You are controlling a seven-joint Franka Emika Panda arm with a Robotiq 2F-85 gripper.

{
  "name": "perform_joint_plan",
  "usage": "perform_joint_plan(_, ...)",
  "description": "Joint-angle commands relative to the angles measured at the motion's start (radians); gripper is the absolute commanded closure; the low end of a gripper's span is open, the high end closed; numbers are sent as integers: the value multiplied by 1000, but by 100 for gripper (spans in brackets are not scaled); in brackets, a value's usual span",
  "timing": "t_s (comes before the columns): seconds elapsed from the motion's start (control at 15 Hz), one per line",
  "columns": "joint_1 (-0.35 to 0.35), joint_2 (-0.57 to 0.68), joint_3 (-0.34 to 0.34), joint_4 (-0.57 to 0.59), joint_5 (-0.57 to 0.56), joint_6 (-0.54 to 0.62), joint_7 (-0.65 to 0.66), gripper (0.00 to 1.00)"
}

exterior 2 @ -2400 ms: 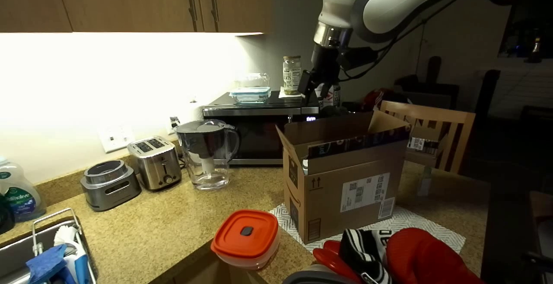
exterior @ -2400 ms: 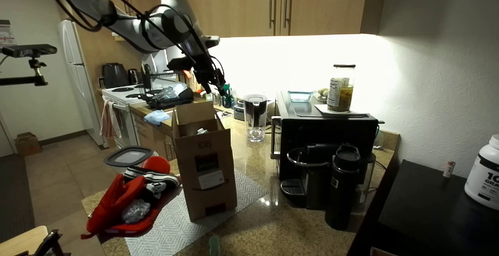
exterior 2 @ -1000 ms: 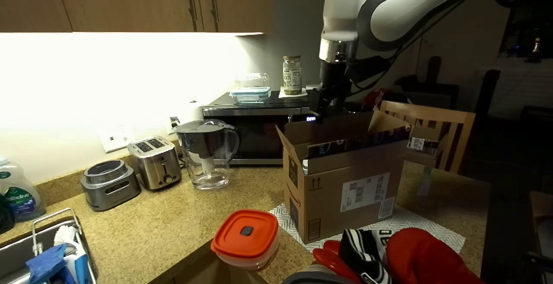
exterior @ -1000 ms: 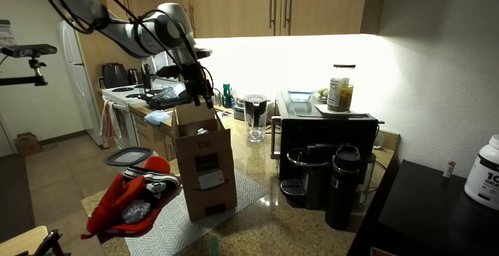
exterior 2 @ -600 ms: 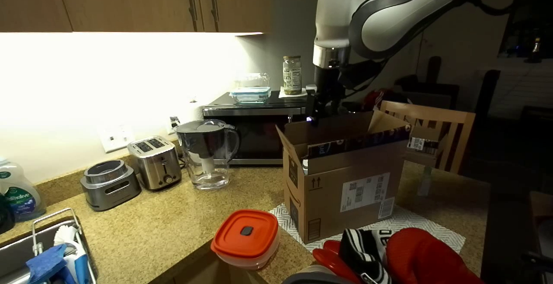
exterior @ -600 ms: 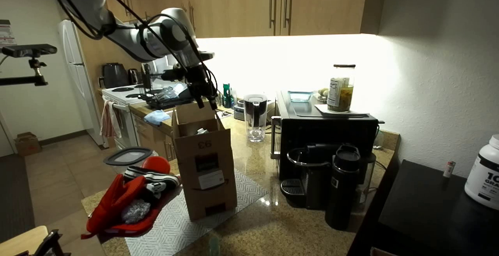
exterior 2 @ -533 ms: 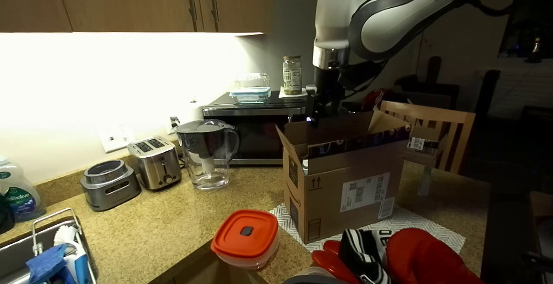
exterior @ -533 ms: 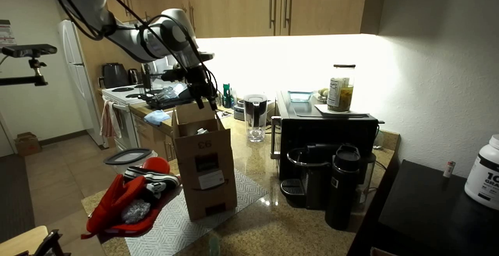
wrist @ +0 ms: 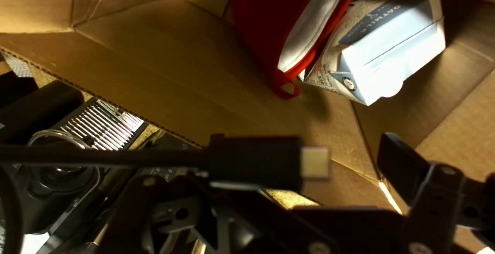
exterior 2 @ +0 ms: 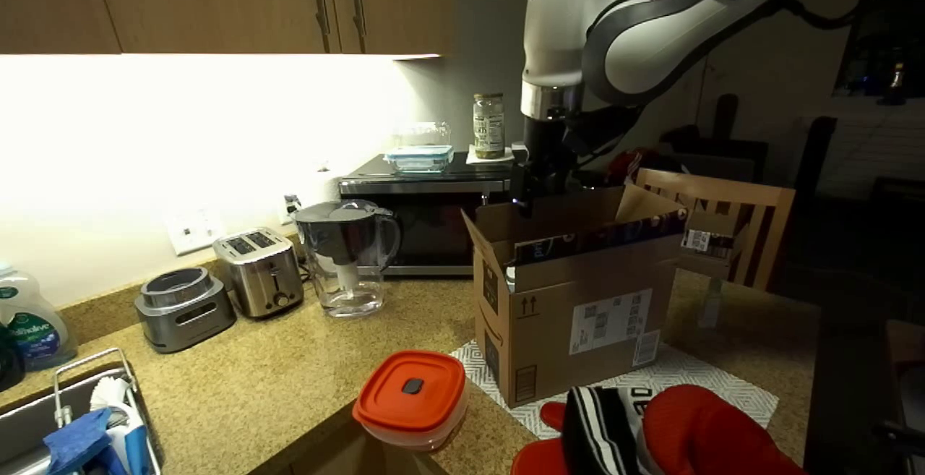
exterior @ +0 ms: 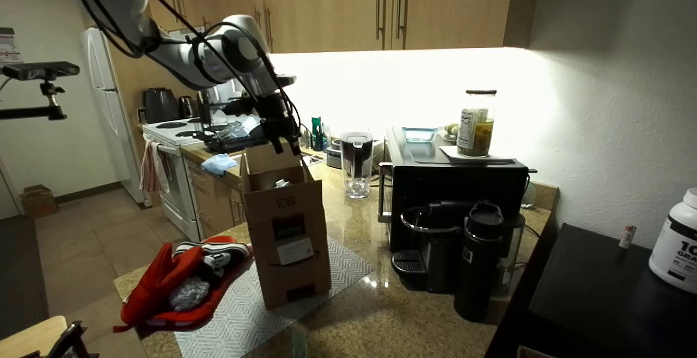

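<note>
My gripper [exterior: 286, 147] is open and empty. It points down just above the far part of the open cardboard box [exterior: 286, 227]. In an exterior view the gripper [exterior 2: 536, 197] hangs over the box's [exterior 2: 585, 323] far edge. In the wrist view one black finger [wrist: 402, 165] shows at right; a blurred cable plug [wrist: 255, 161] covers much of the other side. Inside the box lie a white and blue oat milk carton [wrist: 390, 49] and a red fabric thing with pale lining and a loop [wrist: 282, 26]. Both are apart from the fingers.
A red mitt [exterior: 158, 287] and black-and-white striped cloth [exterior: 218, 262] lie beside the box. A red-lidded container [exterior 2: 412, 395], water pitcher [exterior 2: 350, 265] and toaster [exterior 2: 259, 272] stand on the counter. A microwave [exterior: 457, 183] and coffee machine [exterior: 435, 249] stand nearby.
My gripper has come down toward the box, slowly at the end. The grey-rimmed lid beside the red things is gone from both exterior views; the red things and striped cloth have shifted.
</note>
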State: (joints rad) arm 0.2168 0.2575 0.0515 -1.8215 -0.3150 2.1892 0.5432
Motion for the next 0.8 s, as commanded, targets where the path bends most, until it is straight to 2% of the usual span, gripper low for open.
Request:
perform_joint_plan(0.0,20,-15,-7,-15,-33,-21,55,0)
perform_joint_plan(0.73,31,43,-16,19,-38,-61,173,0)
